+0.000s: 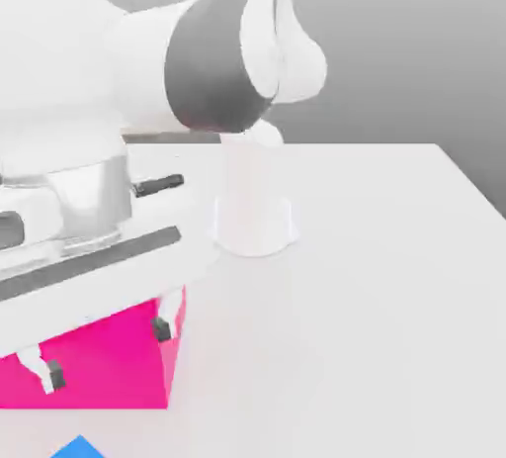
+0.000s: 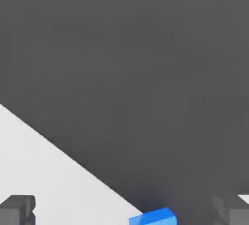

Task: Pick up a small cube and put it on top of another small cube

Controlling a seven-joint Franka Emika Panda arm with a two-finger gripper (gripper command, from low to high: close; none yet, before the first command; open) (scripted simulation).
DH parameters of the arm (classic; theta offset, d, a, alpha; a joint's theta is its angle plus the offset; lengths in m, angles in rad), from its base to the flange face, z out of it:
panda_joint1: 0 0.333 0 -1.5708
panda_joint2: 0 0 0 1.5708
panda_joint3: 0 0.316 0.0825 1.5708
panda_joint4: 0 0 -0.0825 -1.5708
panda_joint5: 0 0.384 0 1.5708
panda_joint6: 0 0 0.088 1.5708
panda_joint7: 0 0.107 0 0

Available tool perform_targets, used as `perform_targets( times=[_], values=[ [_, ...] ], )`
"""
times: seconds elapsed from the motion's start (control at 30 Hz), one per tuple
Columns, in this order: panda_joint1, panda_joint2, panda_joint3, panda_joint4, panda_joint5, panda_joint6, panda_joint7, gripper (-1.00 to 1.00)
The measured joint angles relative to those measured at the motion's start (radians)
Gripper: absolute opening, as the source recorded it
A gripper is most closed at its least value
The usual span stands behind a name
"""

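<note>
The small cube [image 1: 77,449] is bright blue and sits on the white table, cut off by the lower edge of the exterior view. In the hand view, the small cube [image 2: 153,217] lies between the two dark fingertips [image 2: 17,209], close to the table's edge. My gripper [image 1: 106,349] hangs open in front of a big pink block, above and behind the blue cube, with nothing between its fingers. In the hand view the gripper [image 2: 125,213] has both tips spread far apart. Another small cube is out of view.
A big pink block [image 1: 119,372] stands on the table [image 1: 395,298] right behind the fingers. The arm's white base [image 1: 254,221] stands mid-table. In the hand view the table's edge [image 2: 73,158] runs diagonally, with dark floor beyond it.
</note>
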Motion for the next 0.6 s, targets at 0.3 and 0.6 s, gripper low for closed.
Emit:
perform_targets(
  times=[0.3, 0.6],
  values=[
    [-0.091, 0.276, 0.033, 0.040, -0.031, 0.132, -0.219, 0.00],
    [-0.117, 0.341, 0.065, 0.056, -0.004, 0.177, -0.243, -1.00]
  ],
)
